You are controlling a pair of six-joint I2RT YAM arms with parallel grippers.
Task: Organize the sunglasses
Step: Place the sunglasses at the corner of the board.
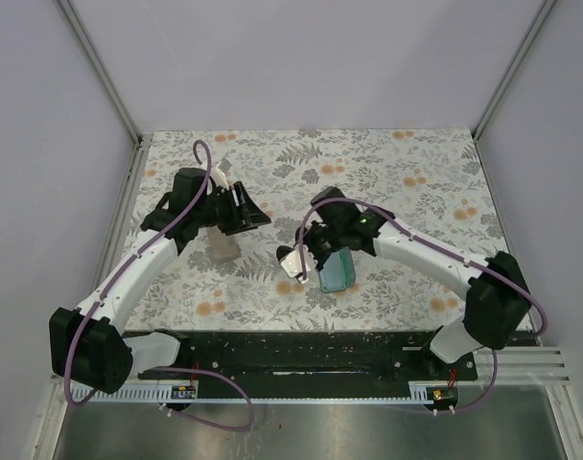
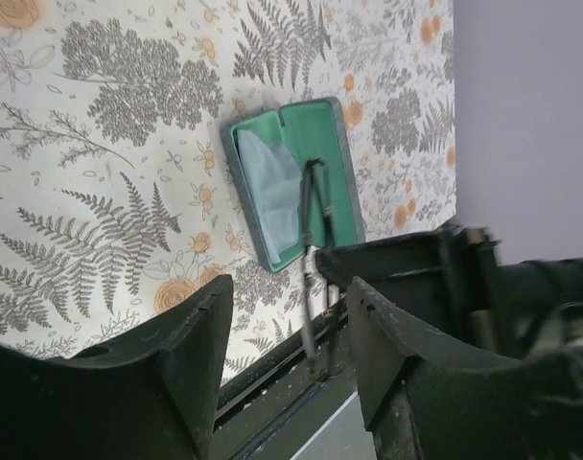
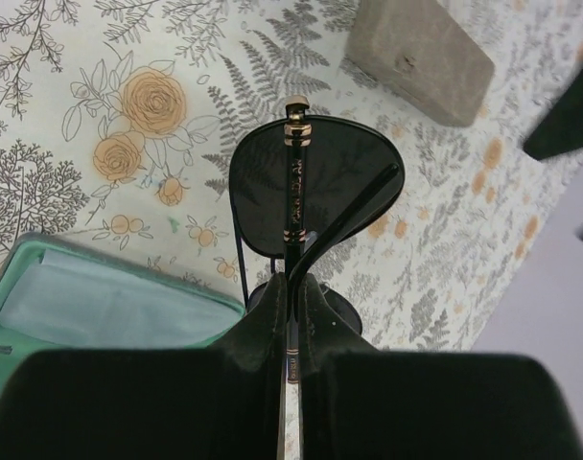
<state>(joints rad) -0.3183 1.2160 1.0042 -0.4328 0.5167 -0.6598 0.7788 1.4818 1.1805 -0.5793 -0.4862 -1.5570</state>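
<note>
Black wire sunglasses (image 3: 311,182) are in the right pincer (image 3: 291,299), which is clamped on one temple at the fingertips. The dark lens sits just ahead of the tips. The gripped temple runs straight out along the finger line, and that's the long axis from the wrist view. The second temple cuts diagonally across the lens. From the top view I put them about mid-bench (image 1: 407,182), slightly toward the near edge. I can't tell if the frame touches the surface. The teal case (image 2: 320,144) lies open just beside the pincer on the right-edge side, with a light-blue cloth (image 3: 100,307) inside. The closed beige case (image 3: 421,57) is left of centre, apart from the lens. The left pincer (image 2: 290,292) hangs just beyond it toward the far edge, fingers spread and holding nothing.
</note>
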